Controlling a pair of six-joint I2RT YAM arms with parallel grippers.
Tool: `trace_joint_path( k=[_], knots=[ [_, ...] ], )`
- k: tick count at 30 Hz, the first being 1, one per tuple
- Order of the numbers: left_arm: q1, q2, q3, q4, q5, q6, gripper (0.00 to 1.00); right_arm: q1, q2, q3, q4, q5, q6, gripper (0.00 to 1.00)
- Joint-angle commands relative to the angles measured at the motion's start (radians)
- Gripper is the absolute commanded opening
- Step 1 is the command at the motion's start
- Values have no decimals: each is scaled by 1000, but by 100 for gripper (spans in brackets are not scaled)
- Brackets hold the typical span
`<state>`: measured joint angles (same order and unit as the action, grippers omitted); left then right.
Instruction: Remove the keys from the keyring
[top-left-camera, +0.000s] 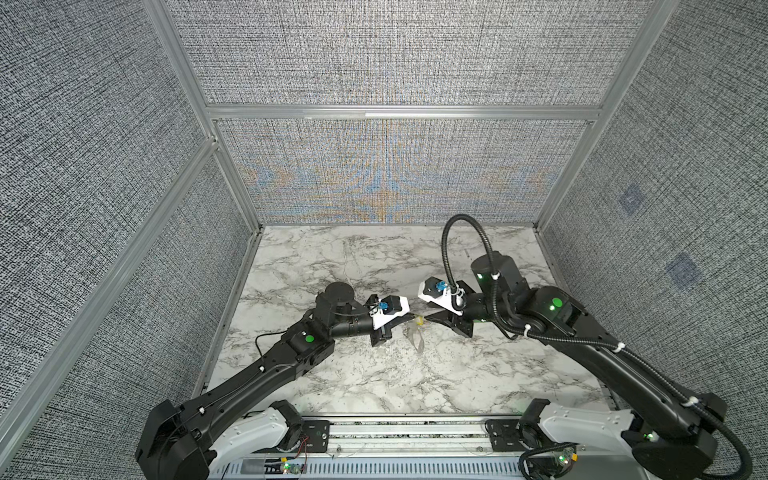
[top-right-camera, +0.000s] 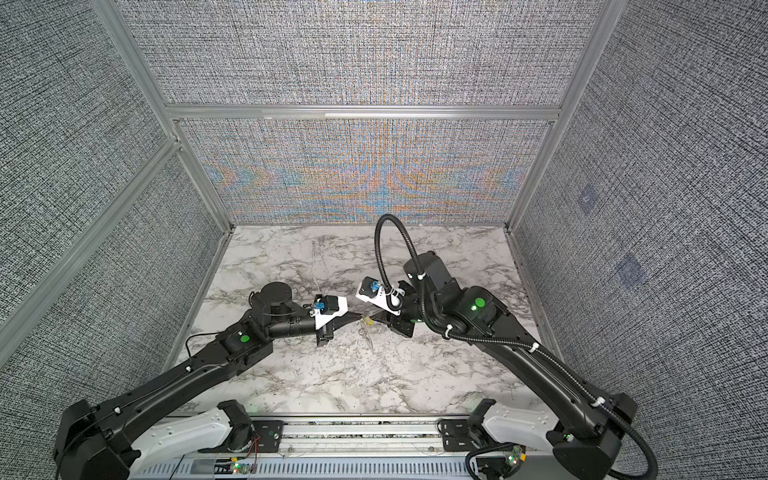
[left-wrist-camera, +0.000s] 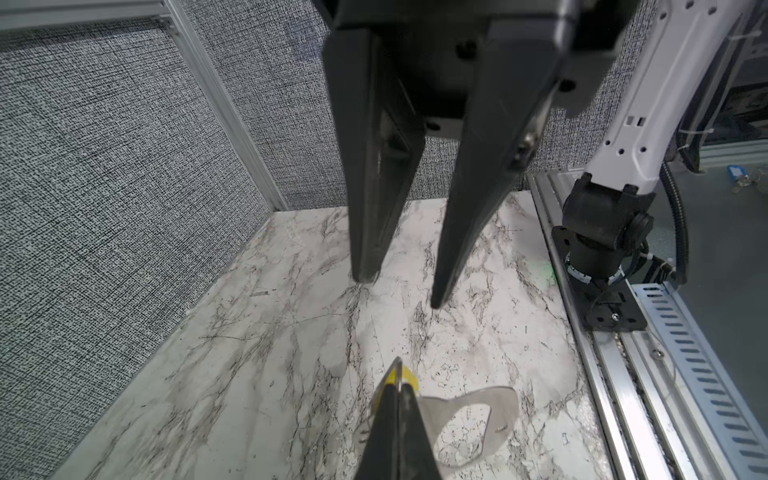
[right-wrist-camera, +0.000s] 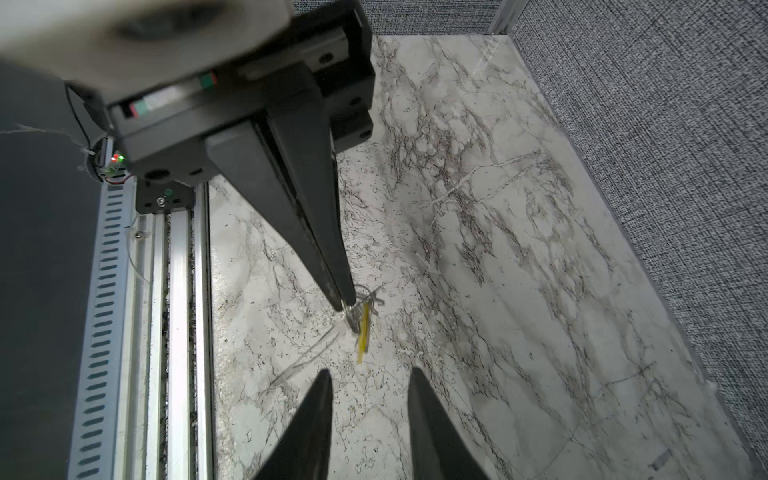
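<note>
The small metal key with the yellow plastic tag (right-wrist-camera: 363, 332) is sitting right in front of the right claw (right-wrist-camera: 370, 372). It is just past the claw's tips and lined up with the gap between them. The right claw is free and is facing the left claw (right-wrist-camera: 344, 303) tip to tip, so it looks like the one that is going to move next. The yellow tag is showing its thin edge to the right claw. Its long side is pointing from the left claw's tip back toward the right claw and down toward the white marble desk (right-wrist-camera: 498, 249).

The left claw is squeezing shut. It is pinching the key at the end where the little metal rings (right-wrist-camera: 353, 309) are, so the key seems to be hanging from its tip, up off the desk. The right claw's two fingers are standing partly apart. It is holding nothing and touching nothing, though the tag is very near.

The thin, flat, grey oval keyring (left-wrist-camera: 505, 411) is hanging below the left claw and a little to one side of it. It seems to be joined on at the pinched spot. Its low end is not touching the desk. The key is not yet off the keyring.
</note>
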<state>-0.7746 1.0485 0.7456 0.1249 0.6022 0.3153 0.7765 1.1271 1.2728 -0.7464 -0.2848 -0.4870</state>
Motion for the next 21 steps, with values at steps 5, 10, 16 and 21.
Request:
trace_joint_path(
  k=[5,10,16,21],
  knots=[
    [5,-11,-38,203,26,-152,0,0,-61,-104,158,33,91,35],
    [11,-11,-56,273,61,-210,0,3,-79,-158,228,18,115,35],
    [23,-9,-84,362,94,-277,0,8,-107,-192,277,-10,120,33],
    [28,0,-93,383,117,-302,0,12,-143,-204,296,-17,116,27]
  ],
)
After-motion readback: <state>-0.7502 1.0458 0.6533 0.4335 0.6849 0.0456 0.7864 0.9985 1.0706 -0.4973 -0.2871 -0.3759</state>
